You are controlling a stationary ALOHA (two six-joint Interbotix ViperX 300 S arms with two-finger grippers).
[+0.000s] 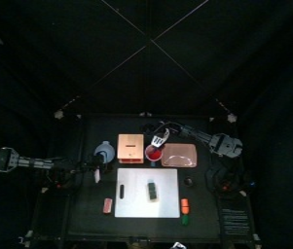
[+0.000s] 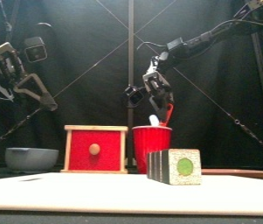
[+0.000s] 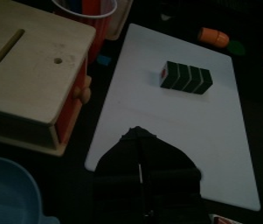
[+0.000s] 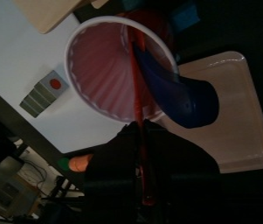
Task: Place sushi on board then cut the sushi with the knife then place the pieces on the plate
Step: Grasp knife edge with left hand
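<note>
The dark green sushi roll lies whole on the white cutting board. Behind the board stands the red cup with the blue knife and the red knife in it. My right gripper hangs just over the cup, its jaws closed on the thin red knife. The pink plate lies right of the cup. My left gripper hovers shut just left of the board.
A wooden box with a red drawer front and a blue-grey bowl stand at the back left. Small orange toy foods lie left and right of the board.
</note>
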